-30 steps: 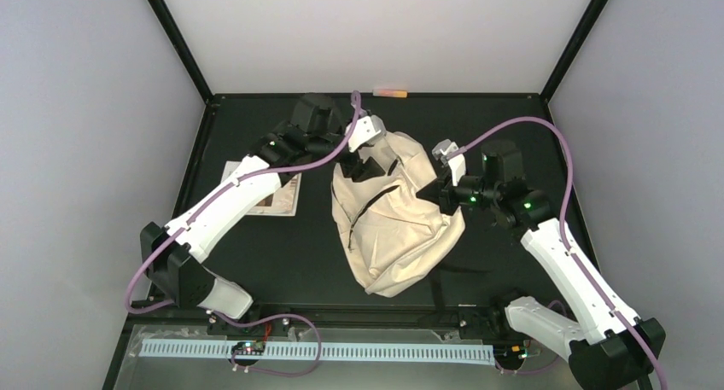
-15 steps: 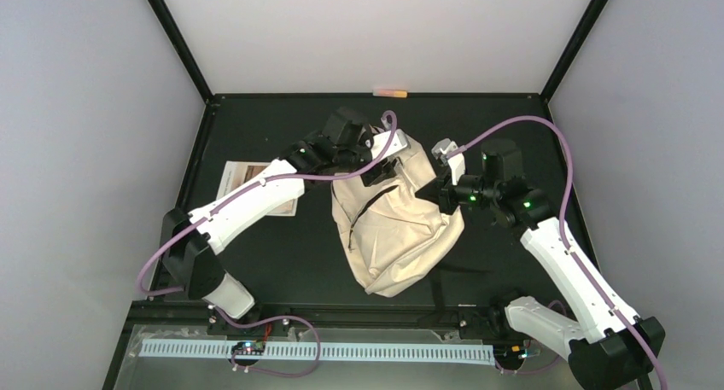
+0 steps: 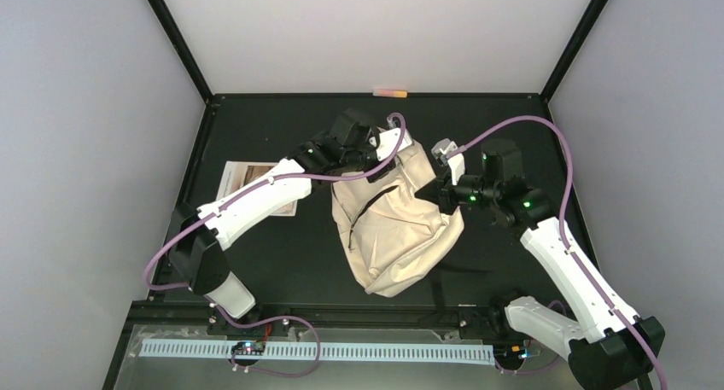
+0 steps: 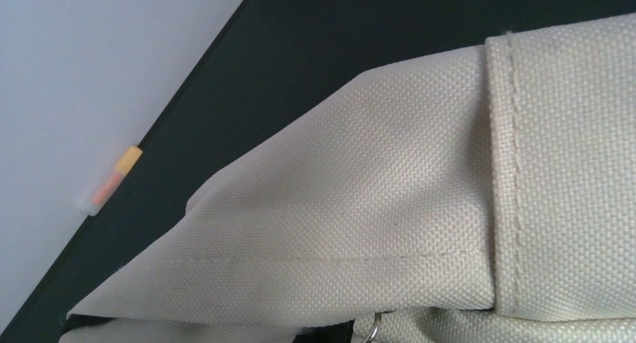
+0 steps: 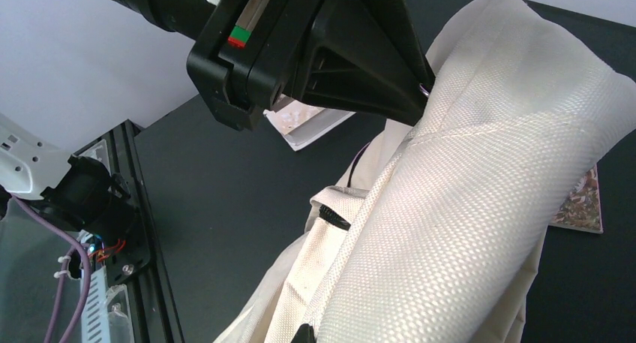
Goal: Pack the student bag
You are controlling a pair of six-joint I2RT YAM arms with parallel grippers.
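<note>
Table [image 3: 282, 253]: dark and flat under both grippers, and it carries everything we're watching.
Student bag [image 3: 397, 232]: slumped on the table between the two grippers. Its top end reaches up to them and the rest trails back towards the arm bases. The zip line on the front looks mostly closed, so we'd judge that nothing is packed yet.
Left arm [image 3: 256, 204]: here's the change. It has swung in from the bag's far-left corner and now reaches across to the top rim.
Left gripper [image 3: 397, 148]: wide open a second ago, and now the jaws have snapped together. The right wrist view shows its tip biting a fold of cream cloth, so we call that a pinch on the student bag's top edge.
Right gripper [image 3: 441, 188]: no change. It is clamped tight at the bag's right rim, with cloth bunched up against its camera, so it looks like a hold on the fabric.
What it means: both sides of the bag's top are now pinched, so we'd expect a lift or spread next to open the mouth. One risk is the cloth slipping out of a thin pinch.
Booklet [image 3: 237, 178]: flat on the table, well off to the left of the left gripper, waiting.
Orange stick [image 3: 391, 91]: beyond the left gripper at the table's far edge, untouched.
Zip ring [image 4: 373, 329]: a small metal loop just below the left gripper's fold.
</note>
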